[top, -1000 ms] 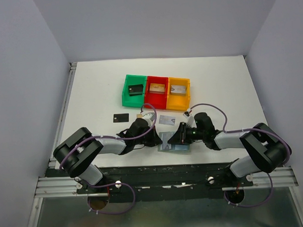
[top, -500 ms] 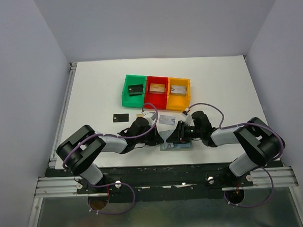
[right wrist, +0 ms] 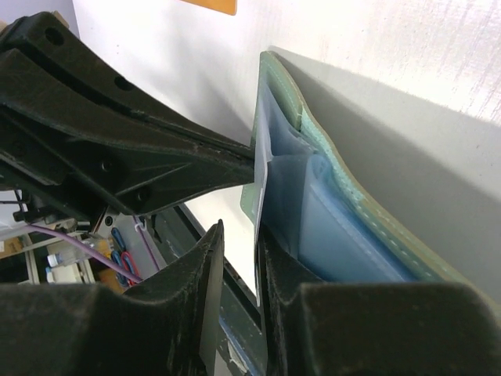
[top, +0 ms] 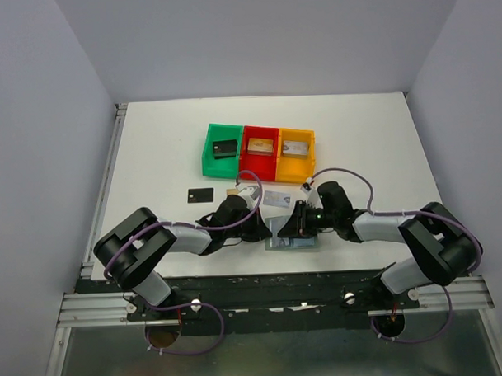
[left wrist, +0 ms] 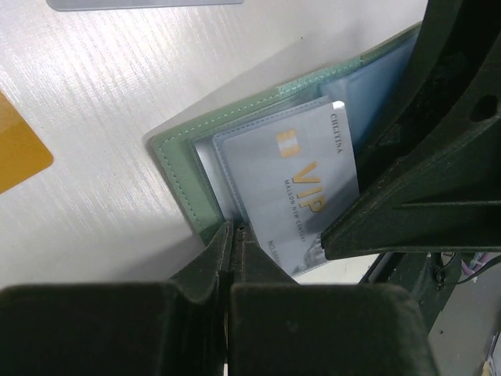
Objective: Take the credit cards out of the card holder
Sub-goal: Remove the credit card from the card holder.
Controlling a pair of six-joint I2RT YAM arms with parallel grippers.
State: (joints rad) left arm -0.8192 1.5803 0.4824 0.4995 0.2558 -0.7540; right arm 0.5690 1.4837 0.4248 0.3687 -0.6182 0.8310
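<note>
The card holder point(top: 284, 237) lies open near the table's front edge, pale green outside point(left wrist: 176, 174) and light blue inside point(right wrist: 337, 219). My left gripper point(left wrist: 233, 229) is shut on its near edge. A silvery credit card point(left wrist: 296, 188) printed "VIP" sticks halfway out of a sleeve. My right gripper point(right wrist: 239, 231) stands open with that card's thin edge point(right wrist: 259, 205) between its fingers, against the right finger and clear of the left one. A black card point(top: 200, 194), a golden card point(top: 232, 191) and a silver card point(top: 276, 198) lie flat on the table.
Green point(top: 222, 149), red point(top: 260, 148) and yellow point(top: 297, 149) bins stand in a row behind the cards, each with something inside. Both grippers point(top: 261, 229) point(top: 302, 222) sit close together over the holder. The black front rail point(top: 254, 280) runs just below.
My right gripper has stayed where it was. The left gripper has shifted slightly right, and the loose cards have stayed where they were.
</note>
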